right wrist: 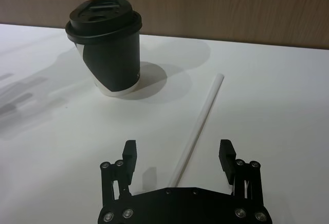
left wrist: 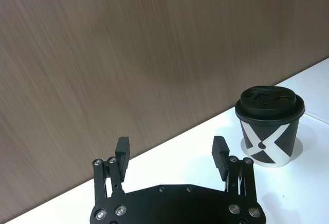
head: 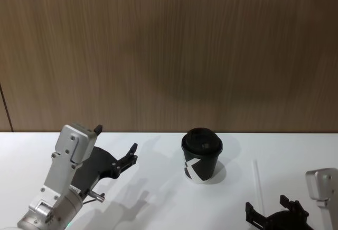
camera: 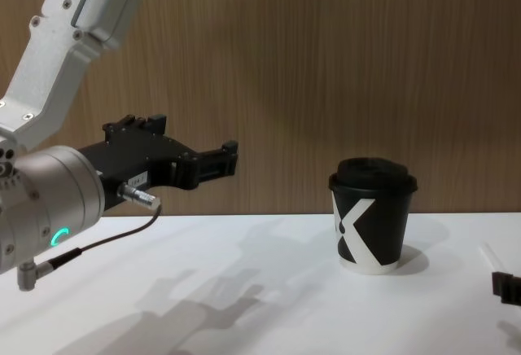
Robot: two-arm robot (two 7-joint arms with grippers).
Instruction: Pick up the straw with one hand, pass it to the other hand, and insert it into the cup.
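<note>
Straw (head: 257, 180) flat on white table (head: 158, 203), unheld; both grippers spread wide and empty.
Head view: cup (head: 201, 159) upright at centre frame, lid on, white mark facing the camera. The straw lies just right of the cup, apart from it, running toward the bottom edge. Right gripper (head: 266, 204) sits at the lower right, fingers released, just below the straw's near end. In the right wrist view that end passes between the two open fingers; contact cannot be told. Left gripper (head: 116, 139) at lower left, raised above the table, fingers parted, well apart from the cup. Wood panel wall (head: 169, 50) behind.
</note>
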